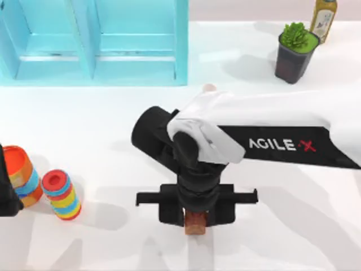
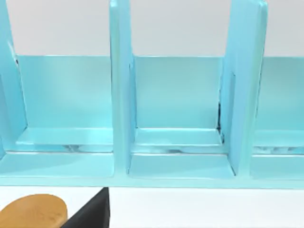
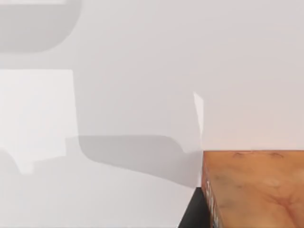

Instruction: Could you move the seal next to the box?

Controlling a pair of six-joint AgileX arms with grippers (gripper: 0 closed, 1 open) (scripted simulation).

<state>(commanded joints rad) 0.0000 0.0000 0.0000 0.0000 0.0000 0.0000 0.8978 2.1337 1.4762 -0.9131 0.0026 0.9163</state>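
Two robot arms share a white table (image 1: 101,135), seen from above. My right arm reaches in from the table's right side, its white and black casing marked AGILEX, and its right gripper (image 1: 196,217) points straight down near the front edge, a little right of centre. Between its black fingers sits the seal (image 1: 196,222), a small reddish-brown block with a lighter tan base; only its lower part peeks out beneath the gripper body. The jaws appear to be closed around the seal, though whether it rests on the table or hangs just above it cannot be told. In the right wrist view the seal's orange-brown surface (image 3: 256,190) sits close against the camera, with bare white table beyond. The box (image 1: 101,42), a turquoise open organiser with upright dividers, stands at the back left of the table, well apart from the seal. My left arm is parked at the far left edge; its left gripper (image 2: 90,213) shows as a dark sliver in the left wrist view, and I cannot tell how its jaws stand. Two striped multicoloured cylinders (image 1: 62,195) stand at front left, and a potted plant (image 1: 294,51) and an amber bottle (image 1: 324,17) at back right. As a judgement, the grasp looks made, but the carry towards the box and the setting down beside it remain.
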